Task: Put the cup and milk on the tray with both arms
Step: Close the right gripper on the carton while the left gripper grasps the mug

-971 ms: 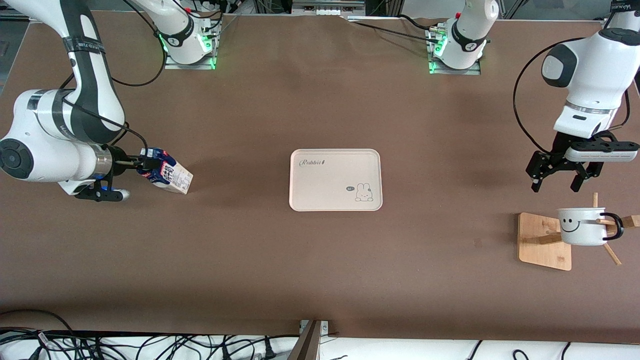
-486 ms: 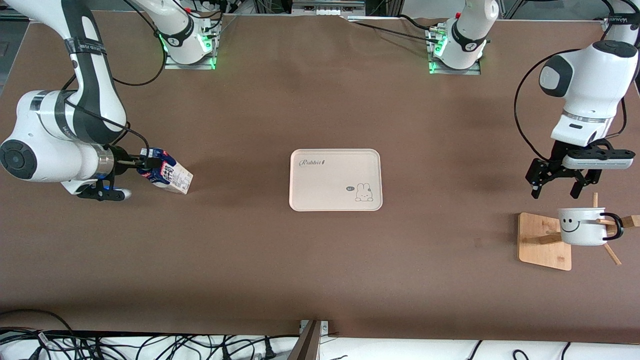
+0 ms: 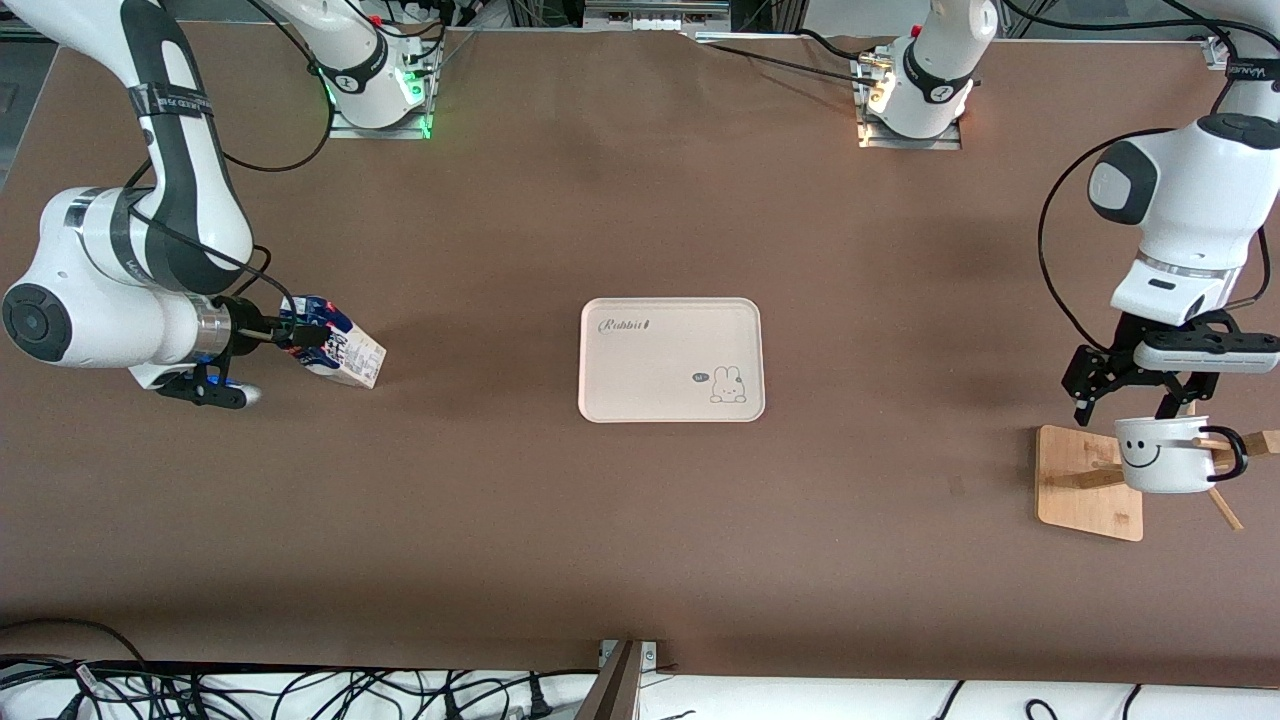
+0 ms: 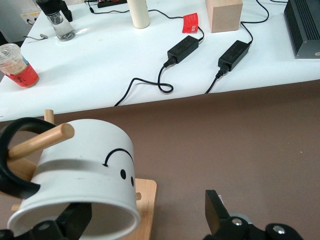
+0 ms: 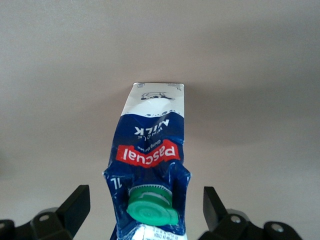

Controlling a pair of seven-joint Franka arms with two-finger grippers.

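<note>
The milk (image 3: pixel 340 348) stands upright toward the right arm's end of the table, green cap (image 5: pixel 150 204) facing my right gripper (image 3: pixel 300 335). That gripper (image 5: pixel 145 210) is open, one finger on each side of the carton's top (image 5: pixel 150 145), without touching it. The cup (image 3: pixel 1160 455) hangs tilted on a wooden peg (image 4: pixel 42 141) of a rack. My left gripper (image 3: pixel 1128 400) is open just above the cup. In the left wrist view the cup (image 4: pixel 80 170) fills the space by one finger (image 4: pixel 75 220); the other finger (image 4: pixel 215 210) stands apart. The tray (image 3: pixel 670 400) lies mid-table with nothing on it.
The rack's bamboo base (image 3: pixel 1085 490) lies under the cup, with pegs (image 3: pixel 1225 510) sticking out toward the table's end. In the left wrist view, cables and power bricks (image 4: pixel 182 49) and a drink cup (image 4: pixel 17 65) sit on a white surface past the table edge.
My left gripper has come down from above the table to just over the cup. My right gripper is still round the milk's top. Both stay open.
</note>
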